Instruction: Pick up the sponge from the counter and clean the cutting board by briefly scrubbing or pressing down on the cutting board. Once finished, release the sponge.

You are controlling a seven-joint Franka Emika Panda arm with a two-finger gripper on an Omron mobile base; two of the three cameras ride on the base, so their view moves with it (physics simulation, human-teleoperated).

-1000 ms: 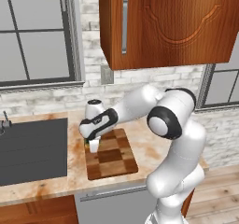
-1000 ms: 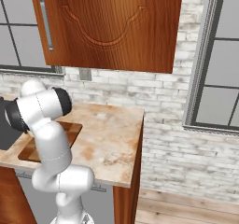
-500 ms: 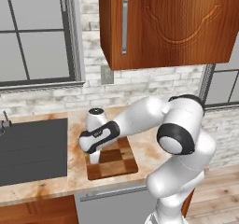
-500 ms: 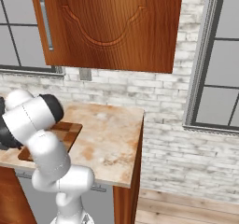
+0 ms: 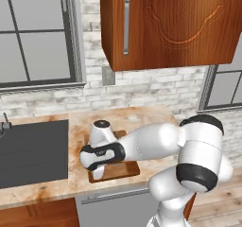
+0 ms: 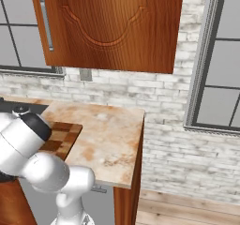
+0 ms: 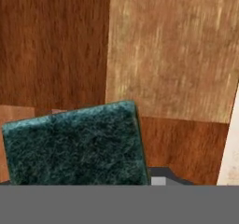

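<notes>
Mottled counter point(image 6: 110, 139) (brick wall point(image 6: 154, 97) behind).

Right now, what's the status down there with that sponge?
Pincer low over cutting board. Sponge at the pincer, green side to camera, checkered wood close behind. Grip state unclear. Nothing in the way.

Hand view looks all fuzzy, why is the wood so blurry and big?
Hand view: the camera sits very close, so the cutting board squares look huge and smeared, and the sponge top looks soft and fuzzy. Left base view: farther off, the board looks small and sharper, with a soft shadow under the arm. Right base view: even light, no glare on the counter.
</notes>
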